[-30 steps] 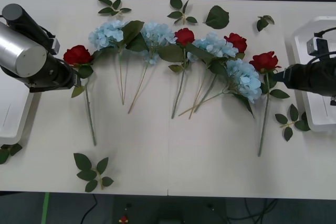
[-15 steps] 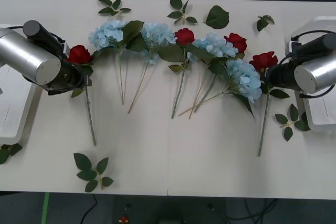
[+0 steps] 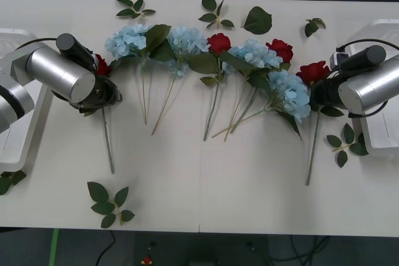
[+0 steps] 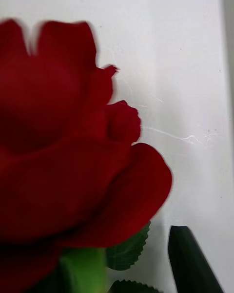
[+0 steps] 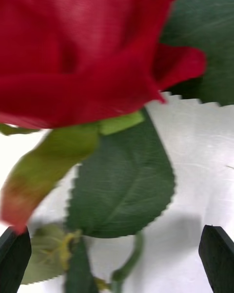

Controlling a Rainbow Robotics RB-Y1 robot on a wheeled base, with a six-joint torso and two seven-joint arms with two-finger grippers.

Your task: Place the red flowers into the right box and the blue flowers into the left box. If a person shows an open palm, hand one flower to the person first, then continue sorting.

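Observation:
Several red flowers and blue flowers lie in an arc across the table. My left gripper (image 3: 106, 96) hangs open over the leftmost red flower (image 3: 101, 65). Its bloom (image 5: 83, 49) and a leaf sit just ahead of the black fingers (image 5: 217, 256). My right gripper (image 3: 319, 95) is at the rightmost red flower (image 3: 313, 71), closing, with the bloom (image 4: 68, 156) close in front and one black finger (image 4: 192, 263) beside it. Other red flowers (image 3: 219, 43) (image 3: 280, 49) lie among the blue flowers (image 3: 128, 40) (image 3: 290, 91). The left box (image 3: 25, 144) and right box (image 3: 358, 42) flank the table. Only the person's legs are in view.
Loose green leaf sprigs lie near the front left (image 3: 109, 204), by the right box (image 3: 346, 144) and along the far edge (image 3: 257, 20). The long flower stems point toward the table's front edge. A white cable runs at the far left.
Both arms swung inward and down. The left arm moved right over the leftmost rose and now hides most of it. The right arm closed in on the rightmost rose.

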